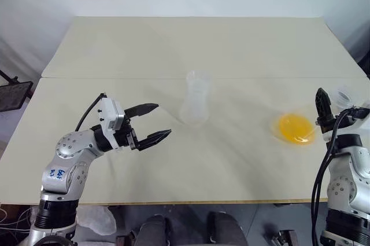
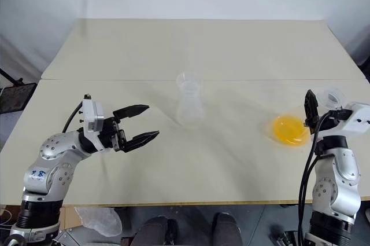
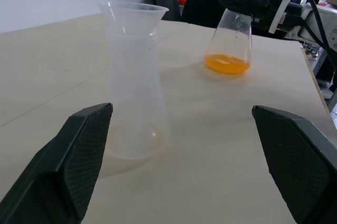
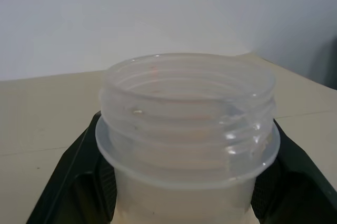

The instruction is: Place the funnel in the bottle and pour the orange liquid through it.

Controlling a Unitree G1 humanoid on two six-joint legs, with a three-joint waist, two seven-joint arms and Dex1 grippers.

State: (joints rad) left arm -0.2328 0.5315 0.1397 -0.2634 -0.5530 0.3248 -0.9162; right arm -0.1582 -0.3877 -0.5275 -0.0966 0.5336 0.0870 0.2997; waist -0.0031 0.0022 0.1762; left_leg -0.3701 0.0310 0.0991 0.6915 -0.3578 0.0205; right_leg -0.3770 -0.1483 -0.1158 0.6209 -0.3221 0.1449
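The right claw (image 2: 315, 107) pinches the threaded neck of the conical flask (image 3: 230, 34) holding the orange liquid (image 1: 296, 127), its base on the worktop (image 1: 191, 43); the left claw (image 1: 151, 123) is spread wide, with the funnel (image 2: 189, 83) seated in the bottle (image 2: 189, 110) just ahead of it

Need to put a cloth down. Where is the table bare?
Bare: the far half behind the bottle, and the stretch between it and the orange flask. Crowded at the right edge, where the right end effector grips it.

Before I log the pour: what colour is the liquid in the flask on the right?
Bright yellow-orange liquid, clearest in the left wrist view.
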